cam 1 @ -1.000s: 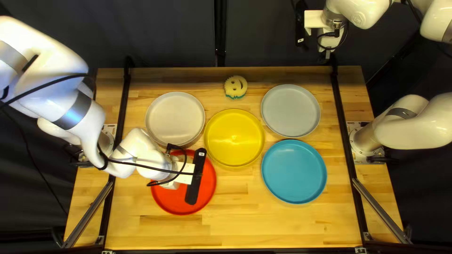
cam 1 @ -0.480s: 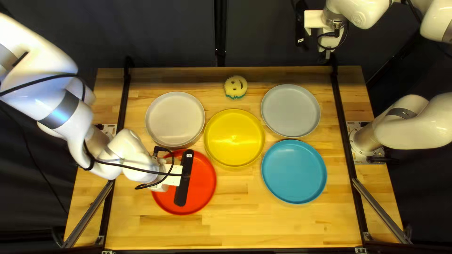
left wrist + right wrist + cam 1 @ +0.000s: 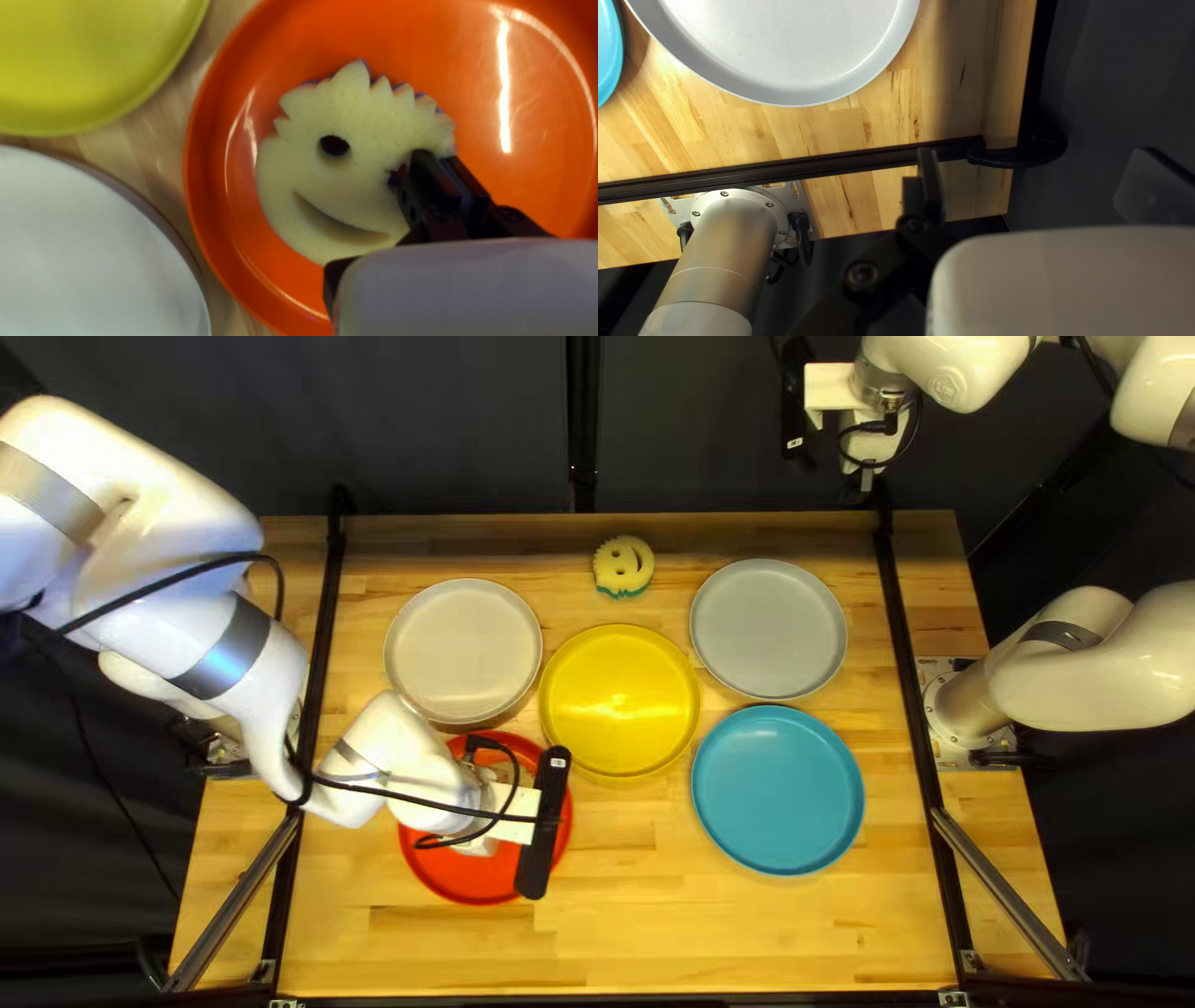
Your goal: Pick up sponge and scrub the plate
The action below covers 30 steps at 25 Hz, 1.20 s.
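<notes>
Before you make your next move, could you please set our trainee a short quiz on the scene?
1. Multiple choice: which plate bears the smiley-face sponge at my left pincer?
a) yellow plate
b) red plate
c) blue plate

2. True or false: the second sponge lies outside every plate, near the far edge of the table.

3. Fill in "open" or "shut": my right pincer is ____.

Key: 1. b; 2. true; 3. open.
</notes>
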Available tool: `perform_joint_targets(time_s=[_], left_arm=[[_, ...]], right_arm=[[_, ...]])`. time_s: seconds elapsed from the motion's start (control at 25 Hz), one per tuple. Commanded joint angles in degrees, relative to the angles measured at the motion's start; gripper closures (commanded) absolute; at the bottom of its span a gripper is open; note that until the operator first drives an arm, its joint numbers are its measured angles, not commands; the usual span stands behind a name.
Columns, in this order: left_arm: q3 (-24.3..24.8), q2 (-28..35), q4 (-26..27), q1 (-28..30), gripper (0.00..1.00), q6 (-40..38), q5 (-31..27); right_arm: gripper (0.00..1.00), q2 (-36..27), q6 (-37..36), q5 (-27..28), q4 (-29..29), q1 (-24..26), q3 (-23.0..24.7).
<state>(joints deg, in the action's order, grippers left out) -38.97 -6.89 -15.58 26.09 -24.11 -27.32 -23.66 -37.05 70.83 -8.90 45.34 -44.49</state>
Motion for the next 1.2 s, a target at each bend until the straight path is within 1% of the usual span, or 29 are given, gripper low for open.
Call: perform_joint_targets(time_s=[0.04,0.16,0.36,0.6,0.72,0.92,1.04,1.2], left_arm=[[2.05,1.11,-0.07,1.27,1.00,-0.77,0.85],[4.32,3.68,0.27,3.15,1.00,-2.62,0.07],[6.23,7.00,0.69,6.71,1.00,-6.18,-2.29],[9.04,8.61,1.50,11.02,1.00,-10.73,-2.40],[9.39,9.39,2.28,12.38,1.00,-11.62,-3.35],[7.07,7.30,2.14,12.60,1.00,-11.65,-3.50],[3.66,4.29,1.42,12.11,1.00,-10.93,-3.44],[0.51,2.22,0.52,11.47,1.00,-9.86,-3.95]], right_arm=[[0.00,0.00,0.00,0.00,0.00,0.00,0.00],[0.00,0.00,0.00,0.00,0.00,0.00,0.00],[0.00,0.00,0.00,0.00,0.00,0.00,0.00],[0.00,0.00,0.00,0.00,0.00,0.00,0.00],[0.00,0.00,0.00,0.00,0.00,0.00,0.00],[0.00,0.00,0.00,0.00,0.00,0.00,0.00],[0.00,0.00,0.00,0.00,0.00,0.00,0.00],[0.00,0.00,0.00,0.00,0.00,0.00,0.00]])
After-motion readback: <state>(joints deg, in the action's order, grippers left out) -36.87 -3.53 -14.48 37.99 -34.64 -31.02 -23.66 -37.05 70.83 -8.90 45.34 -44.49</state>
